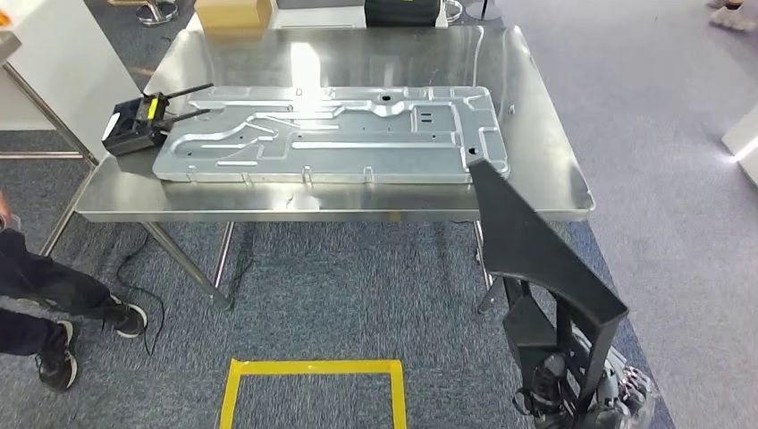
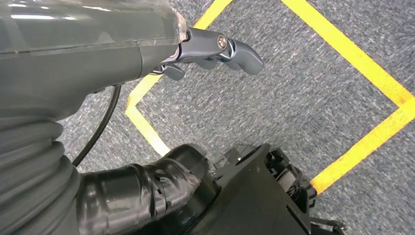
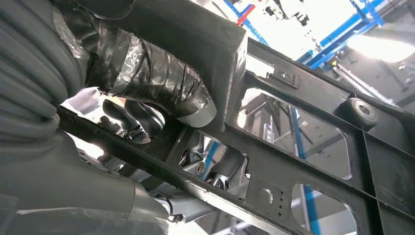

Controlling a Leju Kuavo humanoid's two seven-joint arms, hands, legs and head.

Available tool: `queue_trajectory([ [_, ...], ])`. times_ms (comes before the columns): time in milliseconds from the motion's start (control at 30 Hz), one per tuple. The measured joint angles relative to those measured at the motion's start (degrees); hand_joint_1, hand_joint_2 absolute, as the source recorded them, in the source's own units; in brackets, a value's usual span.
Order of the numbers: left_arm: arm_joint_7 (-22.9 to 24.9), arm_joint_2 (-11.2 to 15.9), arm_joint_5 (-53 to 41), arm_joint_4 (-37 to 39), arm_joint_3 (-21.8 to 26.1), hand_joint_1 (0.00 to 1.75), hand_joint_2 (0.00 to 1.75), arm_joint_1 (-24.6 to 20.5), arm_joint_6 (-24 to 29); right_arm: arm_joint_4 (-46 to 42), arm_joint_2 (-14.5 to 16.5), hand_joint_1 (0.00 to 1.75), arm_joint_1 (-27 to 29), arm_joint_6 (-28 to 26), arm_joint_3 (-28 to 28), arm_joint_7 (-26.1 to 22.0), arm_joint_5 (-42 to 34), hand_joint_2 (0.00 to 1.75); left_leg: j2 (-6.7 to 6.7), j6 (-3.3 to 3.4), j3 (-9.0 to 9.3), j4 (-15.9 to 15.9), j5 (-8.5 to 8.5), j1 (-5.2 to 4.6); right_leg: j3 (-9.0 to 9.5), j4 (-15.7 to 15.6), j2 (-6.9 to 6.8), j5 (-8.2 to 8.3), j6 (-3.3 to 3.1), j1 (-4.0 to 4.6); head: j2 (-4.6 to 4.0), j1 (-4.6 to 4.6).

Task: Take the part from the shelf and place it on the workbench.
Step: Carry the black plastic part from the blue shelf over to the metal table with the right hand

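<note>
The part (image 1: 527, 241) is a black plastic frame with a long triangular fin and open cut-outs. My right hand (image 1: 572, 393) grips its lower end at the bottom right of the head view, and the fin's tip rises in front of the workbench's near right corner. The right wrist view shows my taped thumb (image 3: 161, 83) and dark fingers (image 3: 132, 117) wrapped round a bar of the part (image 3: 303, 98). The stainless workbench (image 1: 554, 170) stands just ahead. My left hand (image 2: 215, 46) hangs over the carpet, holding nothing.
A large pressed metal panel (image 1: 331, 134) covers most of the workbench. A black box with antennas (image 1: 134, 125) sits at its left end. A person's legs (image 1: 54, 304) are at the left. A yellow tape square (image 1: 313, 366) marks the carpet in front.
</note>
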Motion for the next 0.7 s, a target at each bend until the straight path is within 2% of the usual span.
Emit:
queue_trajectory([
  [67, 0.0, 0.0, 0.0, 0.0, 0.0, 0.0, 1.75, -0.1, 0.0, 0.0, 0.0, 1.75, -0.1, 0.0, 0.1, 0.0, 0.0, 1.75, 0.01, -0.48, -0.56, 2.4, -1.15, 0.13, 1.11, -0.3, 0.03, -0.36, -0.82, -0.15, 0.0, -0.03],
  [100, 0.0, 0.0, 0.0, 0.0, 0.0, 0.0, 1.75, -0.2, 0.0, 0.0, 0.0, 1.75, -0.2, 0.0, 0.1, -0.1, 0.0, 1.75, 0.01, -0.66, -2.0, 5.1, -2.43, 0.2, 1.58, -0.5, -0.02, -0.61, -1.13, -0.18, 0.0, -0.06],
  [167, 0.0, 0.0, 0.0, 0.0, 0.0, 0.0, 1.75, -0.2, 0.0, 0.0, 0.0, 1.75, -0.3, 0.0, 0.3, -0.2, -0.1, 1.75, 0.01, -0.92, -6.4, 12.1, -5.35, 0.22, 2.19, -0.5, -0.01, -1.23, -1.46, -0.1, 0.0, -0.12],
  [200, 0.0, 0.0, 0.0, 0.0, 0.0, 0.0, 1.75, -0.1, 0.0, 0.0, 0.0, 1.75, -0.3, 0.0, 0.3, -0.2, -0.1, 1.75, 0.02, -0.95, -8.41, 14.6, -5.95, 0.22, 2.56, -0.5, 0.06, -1.59, -1.47, -0.05, 0.0, -0.11],
  [233, 0.0, 0.0, 0.0, 0.0, 0.0, 0.0, 1.75, 0.0, 0.0, 0.0, 0.0, 1.75, -0.3, 0.0, 0.4, -0.2, -0.2, 1.75, 0.02, -0.89, -9.61, 15.3, -5.37, 0.22, 3.02, -0.5, 0.16, -1.99, -1.45, -0.02, 0.0, -0.12],
  [267, 0.0, 0.0, -0.1, 0.0, 0.0, 0.0, 1.75, 0.0, 0.0, 0.0, 0.0, 1.75, -0.3, 0.0, 0.5, -0.3, -0.2, 1.75, 0.02, -0.76, -9.82, 13.8, -3.45, 0.22, 3.62, -0.5, 0.26, -2.42, -1.36, 0.0, 0.0, -0.12],
  [333, 0.1, 0.0, -0.2, 0.0, 0.0, 0.0, 1.75, 0.2, 0.0, 0.0, 0.0, 1.75, -0.3, 0.0, 0.6, -0.5, -0.3, 1.75, 0.03, -0.46, -8.23, 7.2, 1.86, 0.16, 4.95, -0.5, 0.36, -3.36, -1.02, 0.01, 0.0, -0.1],
  [400, 0.2, 0.0, -0.5, 0.0, 0.0, 0.0, 1.75, 0.1, 0.0, 0.1, 0.0, 1.75, -0.3, 0.0, 0.7, -0.9, -0.3, 1.75, 0.07, -0.01, -7.1, 2.7, 2.99, -0.19, 5.6, -0.6, 0.38, -4.09, -0.39, 0.08, 0.0, -0.15],
  [467, 0.3, 0.1, -0.6, 0.0, -0.1, 0.0, 1.75, 0.2, 0.0, 0.1, 0.0, 1.75, -0.4, 0.0, 0.8, -1.1, -0.4, 1.75, 0.05, 0.73, -7.0, 2.0, 2.55, -0.41, 5.99, -0.4, 0.37, -4.27, 0.39, 0.22, 0.0, -0.23],
  [533, 0.3, 0.1, -0.6, 0.0, -0.1, 0.0, 1.75, 0.3, 0.0, 0.1, 0.0, 1.75, -0.4, 0.0, 0.9, -1.1, -0.5, 1.75, -0.01, 1.42, -5.89, 1.3, 3.7, -0.19, 6.33, 0.5, 0.33, -4.44, 1.0, 0.23, 0.0, -0.21],
  [600, 0.2, 0.1, -0.7, 0.0, -0.2, 0.0, 1.75, 0.1, 0.1, 0.1, 0.0, 1.75, -0.6, 0.0, 1.0, -1.1, -0.6, 1.75, -0.04, 1.98, -4.65, 0.8, 3.63, -0.05, 4.55, 4.3, 0.28, -5.86, 1.38, 0.13, 0.0, -0.18],
  [700, 0.2, 0.1, -0.7, 0.0, -0.2, 0.0, 1.75, -0.1, 0.2, 0.3, 0.0, 1.75, -0.8, 0.0, 0.9, -1.1, -0.7, 1.75, -0.09, 2.54, -4.05, 0.6, 2.93, -0.22, -1.84, 13.6, 0.24, -9.59, 1.85, 0.12, 0.0, -0.17],
])
